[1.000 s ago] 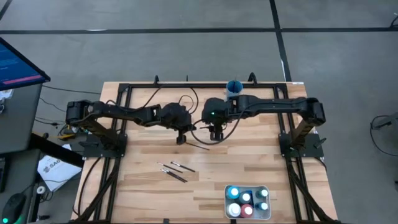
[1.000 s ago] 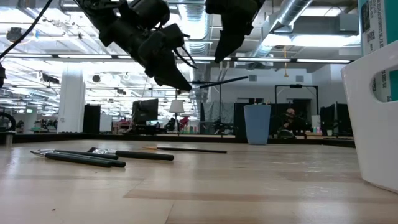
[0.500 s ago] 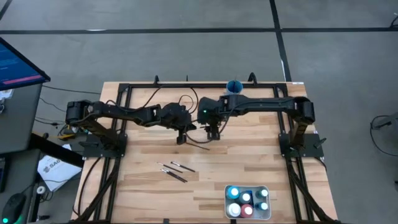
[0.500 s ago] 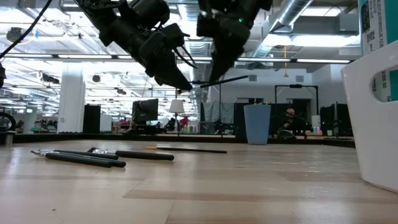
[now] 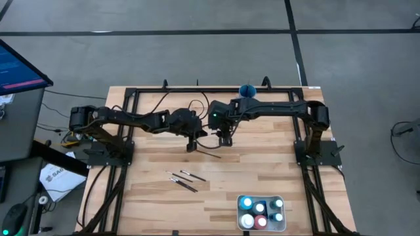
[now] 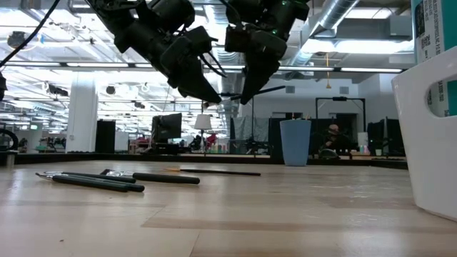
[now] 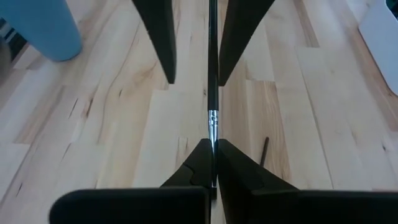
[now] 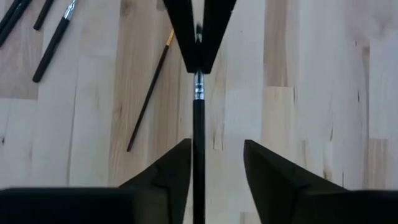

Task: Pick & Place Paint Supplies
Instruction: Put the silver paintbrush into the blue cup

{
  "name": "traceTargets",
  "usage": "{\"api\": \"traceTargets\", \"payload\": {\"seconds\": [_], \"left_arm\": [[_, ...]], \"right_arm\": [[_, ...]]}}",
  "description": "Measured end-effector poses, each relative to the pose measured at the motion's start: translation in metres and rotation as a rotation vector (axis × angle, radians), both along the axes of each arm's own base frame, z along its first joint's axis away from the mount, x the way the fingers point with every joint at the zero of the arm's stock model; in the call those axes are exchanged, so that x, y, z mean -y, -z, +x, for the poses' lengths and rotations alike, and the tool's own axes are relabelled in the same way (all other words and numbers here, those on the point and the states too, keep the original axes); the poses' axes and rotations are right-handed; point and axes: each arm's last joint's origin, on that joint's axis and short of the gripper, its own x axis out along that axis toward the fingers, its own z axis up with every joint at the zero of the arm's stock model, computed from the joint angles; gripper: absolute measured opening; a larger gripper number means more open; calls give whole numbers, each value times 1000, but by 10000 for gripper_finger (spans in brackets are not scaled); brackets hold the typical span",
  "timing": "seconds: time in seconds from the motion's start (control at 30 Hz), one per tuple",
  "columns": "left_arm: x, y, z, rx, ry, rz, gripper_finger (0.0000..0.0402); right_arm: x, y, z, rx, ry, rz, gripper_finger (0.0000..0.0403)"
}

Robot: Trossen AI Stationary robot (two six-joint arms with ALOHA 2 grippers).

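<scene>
Paintbrush (image 7: 212, 74) hangs in the air above the wooden surface (image 5: 262, 177), pinched at its ferrule end by the left claw (image 7: 211, 163), whose fingers are closed on it. The right claw (image 8: 215, 163) stands spread around the handle, not yet touching it.

Likely trouble: if the left lets go before the right has clamped, the brush drops and rolls among the loose brushes (image 5: 184, 179) below. A skewed clamp could lever it out of line, so it misses the blue cup (image 5: 247, 90) at the far edge.
</scene>
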Motion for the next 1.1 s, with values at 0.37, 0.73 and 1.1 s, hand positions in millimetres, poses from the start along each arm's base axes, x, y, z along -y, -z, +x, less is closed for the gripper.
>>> {"api": "traceTargets", "payload": {"seconds": [0.37, 0.73, 1.1], "left_arm": [[-1, -1, 1, 13, -8, 8, 0], [-1, -3, 1, 22, -6, 5, 13], [-10, -55, -26, 208, -78, -6, 121]], "right_arm": [[0, 0, 0, 0, -35, -10, 73], [-1, -1, -1, -5, -27, 18, 9], [12, -69, -46, 154, 74, 21, 8]]}}
